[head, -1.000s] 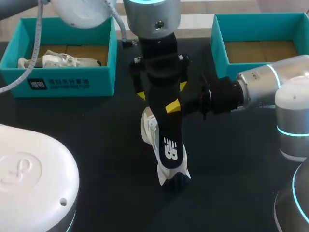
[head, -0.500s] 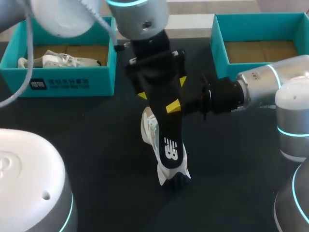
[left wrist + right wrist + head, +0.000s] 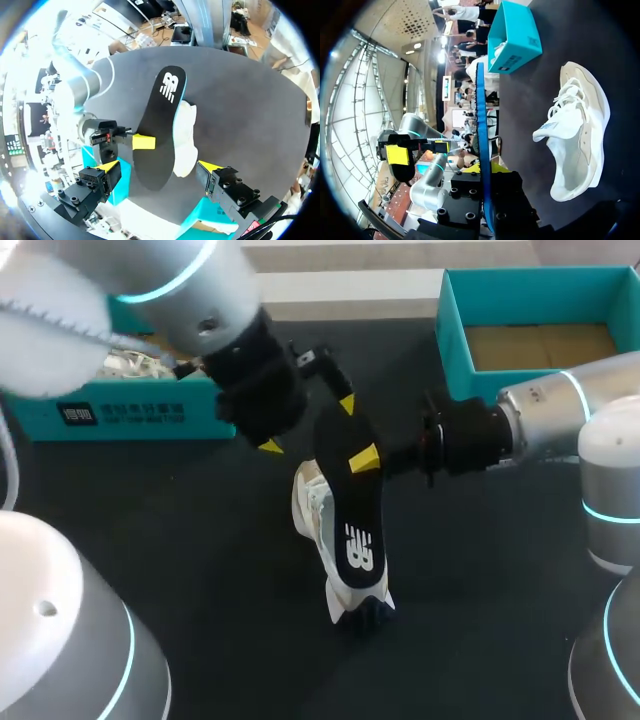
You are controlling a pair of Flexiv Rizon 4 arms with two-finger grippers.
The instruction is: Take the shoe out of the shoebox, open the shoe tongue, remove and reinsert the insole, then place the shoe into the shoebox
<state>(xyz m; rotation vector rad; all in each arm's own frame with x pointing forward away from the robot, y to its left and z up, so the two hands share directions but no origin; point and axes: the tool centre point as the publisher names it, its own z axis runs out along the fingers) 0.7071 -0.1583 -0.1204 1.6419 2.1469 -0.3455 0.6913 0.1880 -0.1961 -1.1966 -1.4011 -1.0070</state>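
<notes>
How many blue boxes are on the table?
2. The left box sits at the far left, partly behind the left arm. The right box sits at the far right. The arms could be hiding more.

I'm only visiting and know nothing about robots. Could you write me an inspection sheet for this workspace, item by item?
Surface: black table, with two teal boxes along its far side.
Job's things: white shoe on the table, out of the boxes; black insole held above it; right shoebox open, no shoe inside.
Clutter: left shoebox holds a second shoe.
Grippers: right gripper shut on the insole's upper end; left gripper open, near the insole without gripping it.
Cables: grey cable along the left arm.
Surroundings: people and equipment beyond the table.
</notes>
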